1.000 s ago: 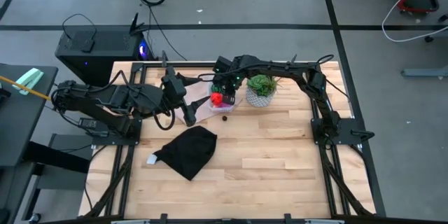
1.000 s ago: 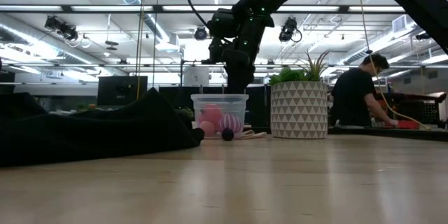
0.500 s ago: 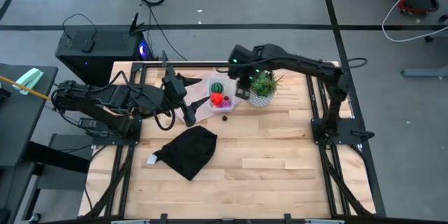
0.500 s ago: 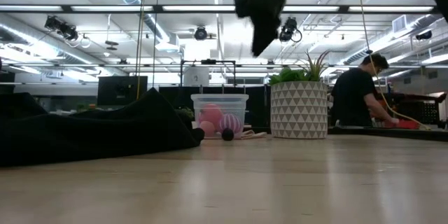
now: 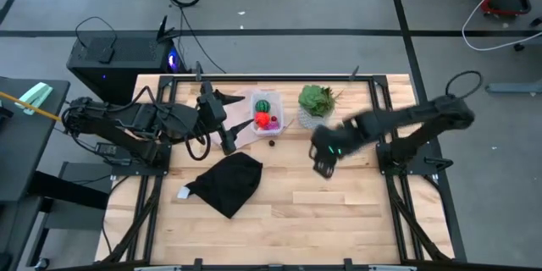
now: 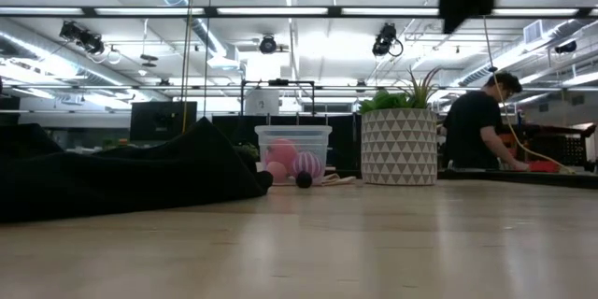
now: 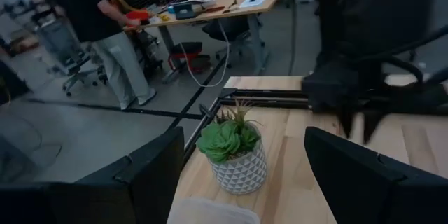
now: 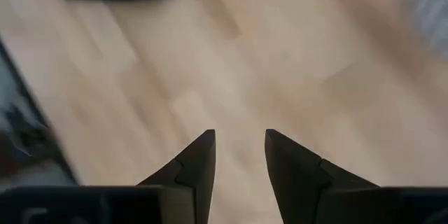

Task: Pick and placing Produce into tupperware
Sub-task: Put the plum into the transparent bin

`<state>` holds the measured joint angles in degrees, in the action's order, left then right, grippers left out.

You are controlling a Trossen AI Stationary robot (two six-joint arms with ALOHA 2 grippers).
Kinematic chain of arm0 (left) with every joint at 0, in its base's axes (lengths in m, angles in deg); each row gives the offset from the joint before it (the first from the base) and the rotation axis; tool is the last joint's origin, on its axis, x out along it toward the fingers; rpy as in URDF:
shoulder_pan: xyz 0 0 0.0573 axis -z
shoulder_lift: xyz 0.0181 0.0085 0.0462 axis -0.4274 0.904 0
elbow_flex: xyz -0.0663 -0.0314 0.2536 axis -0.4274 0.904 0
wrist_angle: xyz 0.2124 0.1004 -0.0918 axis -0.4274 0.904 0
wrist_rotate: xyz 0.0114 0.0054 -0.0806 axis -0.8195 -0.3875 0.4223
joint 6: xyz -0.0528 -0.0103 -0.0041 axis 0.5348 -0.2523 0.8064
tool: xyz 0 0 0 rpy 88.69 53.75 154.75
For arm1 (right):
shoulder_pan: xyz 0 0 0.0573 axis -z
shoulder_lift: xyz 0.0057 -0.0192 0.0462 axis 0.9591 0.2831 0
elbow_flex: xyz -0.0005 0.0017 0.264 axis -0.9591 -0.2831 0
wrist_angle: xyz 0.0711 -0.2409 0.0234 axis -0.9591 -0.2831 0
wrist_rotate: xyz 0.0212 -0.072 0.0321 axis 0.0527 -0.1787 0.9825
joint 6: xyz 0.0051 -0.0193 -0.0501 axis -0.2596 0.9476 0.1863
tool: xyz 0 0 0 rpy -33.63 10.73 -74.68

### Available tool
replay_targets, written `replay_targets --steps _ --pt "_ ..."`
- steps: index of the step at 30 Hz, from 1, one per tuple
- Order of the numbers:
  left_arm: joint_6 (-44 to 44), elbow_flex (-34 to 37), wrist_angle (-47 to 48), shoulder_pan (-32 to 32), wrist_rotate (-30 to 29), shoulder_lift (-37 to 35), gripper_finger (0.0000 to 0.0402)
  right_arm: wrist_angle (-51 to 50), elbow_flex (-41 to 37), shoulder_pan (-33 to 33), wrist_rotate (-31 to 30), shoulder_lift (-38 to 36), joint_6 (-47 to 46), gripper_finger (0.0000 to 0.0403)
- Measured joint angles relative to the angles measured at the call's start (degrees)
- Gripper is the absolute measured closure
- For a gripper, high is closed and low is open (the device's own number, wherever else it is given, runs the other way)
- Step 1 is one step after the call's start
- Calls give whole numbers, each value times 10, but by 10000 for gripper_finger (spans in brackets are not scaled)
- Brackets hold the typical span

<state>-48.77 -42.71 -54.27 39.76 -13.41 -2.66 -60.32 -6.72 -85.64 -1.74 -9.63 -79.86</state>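
Bright overhead strip lights, motion-blurred wrist views

My 2 grippers, left and right, are black. The clear tupperware holds a green striped ball and a red-orange piece. A green succulent fills a white pot with grey triangles. Pale wood table, black cloth.

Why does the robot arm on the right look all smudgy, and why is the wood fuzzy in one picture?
High view: the right arm's end effector is smeared by motion blur, while the small clear plastic tub stays sharp. Right wrist view: the pale wooden table is streaked and soft, yet the end effector's dark fingers look crisp. Left wrist view: the green succulent in a white patterned pot is fairly sharp; the other arm behind it is blurry.
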Motion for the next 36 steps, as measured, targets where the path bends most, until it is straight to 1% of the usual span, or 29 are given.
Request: replay_targets --steps 3,5,7,10,14,15,17,20,22,25,29,34,36 --pt "-18 0 0 14 2 0 99 111 -86 -93 -58 -28 -173 273" --pt "-21 0 0 21 3 0 99 181 -123 -146 -95 -28 -259 273" --pt "-18 0 0 28 3 0 99 236 -140 -191 -118 -10 -319 273" --pt "-18 0 0 41 2 0 99 270 -136 -244 -139 40 -359 273" --pt "-17 0 -3 56 2 0 99 285 -97 -286 -148 118 -359 273" --pt "-14 0 -3 60 2 0 99 285 -85 -290 -160 139 -355 273" --pt "-8 0 -6 67 2 0 99 283 -62 -295 -201 180 -345 273" --pt "-6 0 -12 78 2 0 99 280 -30 -288 -284 237 -345 273" --pt "-3 0 -14 84 2 0 99 274 -15 -271 -330 275 -349 273" --pt "1 0 -14 93 2 0 99 274 6 -233 -351 324 -348 273" --pt "2 0 -14 102 2 -1 99 269 35 -194 -378 371 -347 273" --pt "-12 0 2 103 1 -1 99 245 54 -164 -401 400 -370 273" --pt "-24 0 11 101 1 -1 99 245 54 -160 -427 401 -362 273"
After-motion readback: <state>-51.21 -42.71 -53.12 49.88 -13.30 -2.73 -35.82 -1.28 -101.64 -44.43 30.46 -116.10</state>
